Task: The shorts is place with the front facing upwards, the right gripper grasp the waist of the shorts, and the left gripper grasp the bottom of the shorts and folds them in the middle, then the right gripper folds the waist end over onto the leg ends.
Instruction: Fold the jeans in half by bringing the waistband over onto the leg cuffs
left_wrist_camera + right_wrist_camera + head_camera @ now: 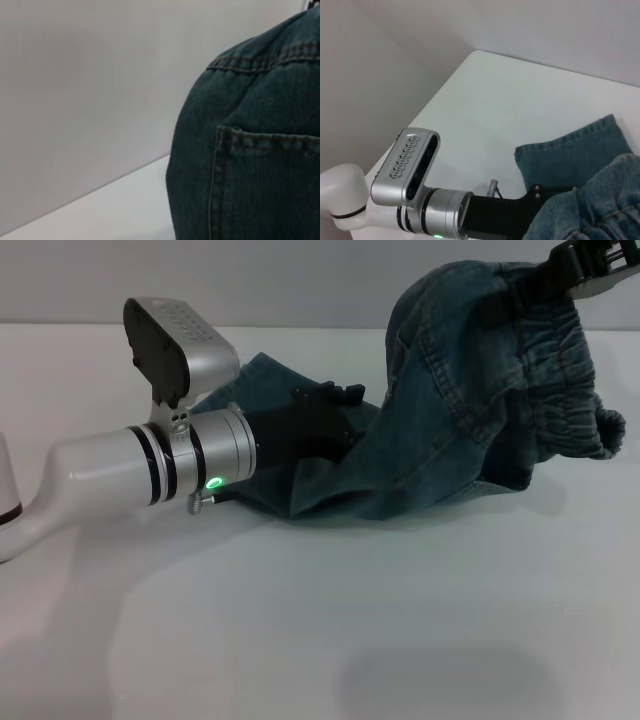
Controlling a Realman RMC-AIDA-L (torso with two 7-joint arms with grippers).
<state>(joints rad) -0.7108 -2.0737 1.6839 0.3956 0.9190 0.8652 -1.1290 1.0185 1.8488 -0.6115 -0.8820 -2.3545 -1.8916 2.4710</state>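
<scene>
Fingers [335,410] perhaps under shorts [470,390]; unclear

Shorts [480,410] on table [320,620], L end effector [335,415] beside.

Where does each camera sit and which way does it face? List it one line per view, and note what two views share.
Head view: on the robot's head, looking forward and down at the table; shows the left gripper low on the shorts and the right gripper lifting the waistband.
Left wrist view: on the left wrist, close on the shorts' pocket; no robot parts show.
Right wrist view: on the raised right wrist, looking down at the left gripper.
Shared: head and right wrist views both show the left gripper.
</scene>
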